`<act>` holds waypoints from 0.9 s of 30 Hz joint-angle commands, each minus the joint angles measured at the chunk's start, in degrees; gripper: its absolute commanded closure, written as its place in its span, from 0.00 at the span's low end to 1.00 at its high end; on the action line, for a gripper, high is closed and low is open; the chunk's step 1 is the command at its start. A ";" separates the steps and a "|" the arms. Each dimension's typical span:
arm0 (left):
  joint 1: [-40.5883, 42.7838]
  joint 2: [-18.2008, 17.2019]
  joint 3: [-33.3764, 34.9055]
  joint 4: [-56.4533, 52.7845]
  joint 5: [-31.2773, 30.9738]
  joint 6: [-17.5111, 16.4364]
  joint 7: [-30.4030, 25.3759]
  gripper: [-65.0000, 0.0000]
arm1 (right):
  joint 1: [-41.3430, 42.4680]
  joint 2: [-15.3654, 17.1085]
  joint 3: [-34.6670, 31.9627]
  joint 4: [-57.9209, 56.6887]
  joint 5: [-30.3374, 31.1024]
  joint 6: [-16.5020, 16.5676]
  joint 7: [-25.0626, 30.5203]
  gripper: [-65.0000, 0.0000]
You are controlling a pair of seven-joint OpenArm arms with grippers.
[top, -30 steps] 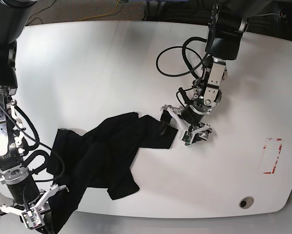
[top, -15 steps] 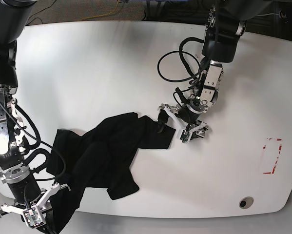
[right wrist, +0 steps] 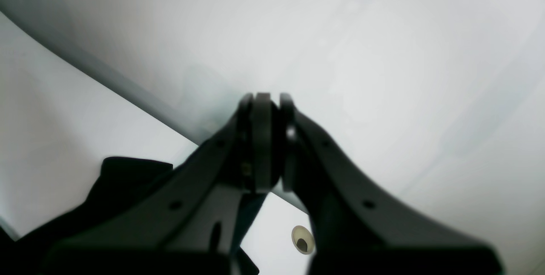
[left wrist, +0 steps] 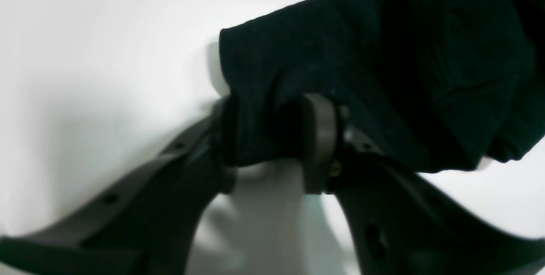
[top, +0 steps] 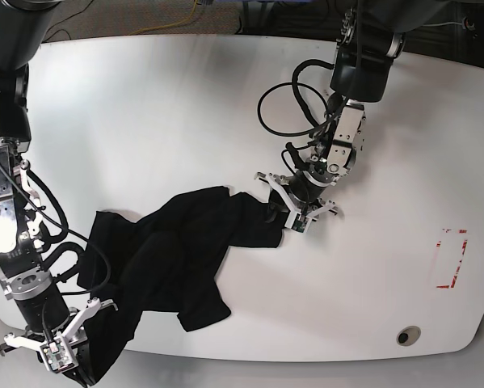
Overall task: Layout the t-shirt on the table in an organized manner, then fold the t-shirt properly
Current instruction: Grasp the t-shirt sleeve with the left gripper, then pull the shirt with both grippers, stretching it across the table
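The t-shirt is seen crumpled at lower left of the table. Its right-hand edge lies between the partly closed jaws of the left gripper, at centre frame. The right gripper is pressed together on the t-shirt, at lower left.

Black t-shirt lies crumpled on the white table.
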 commanded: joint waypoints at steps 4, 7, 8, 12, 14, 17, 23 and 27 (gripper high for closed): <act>-0.93 -0.07 -0.07 0.38 0.65 0.57 0.47 0.87 | 1.91 0.72 0.94 0.78 -0.17 -0.85 1.71 1.00; -0.93 -0.07 -0.16 0.56 0.56 0.57 0.47 0.96 | 1.91 0.72 0.94 0.78 -0.17 -0.85 1.71 1.00; -0.93 -0.07 -0.16 0.82 0.47 0.57 0.47 0.97 | 1.82 0.55 0.94 0.78 -0.17 -0.85 1.71 1.00; -0.41 -0.07 -0.34 2.75 0.39 0.57 0.47 0.96 | 1.38 -0.33 1.20 0.78 -0.17 -0.85 1.71 1.00; 1.00 -0.07 -0.34 5.48 0.39 0.57 0.47 0.96 | 0.15 -0.68 2.70 0.78 -0.17 -0.85 1.71 1.00; 2.41 -0.07 -0.34 10.14 0.39 0.57 0.47 0.96 | -1.34 -1.21 4.72 0.78 -0.17 -0.85 1.71 1.00; 4.96 -0.33 -0.42 18.23 0.47 0.66 0.47 0.96 | -2.14 -1.21 5.68 0.78 -0.17 -0.85 1.71 1.00; 6.80 -0.86 -0.60 24.47 0.74 0.75 0.47 0.96 | -2.14 -1.21 5.77 0.78 -0.17 -0.85 1.71 1.00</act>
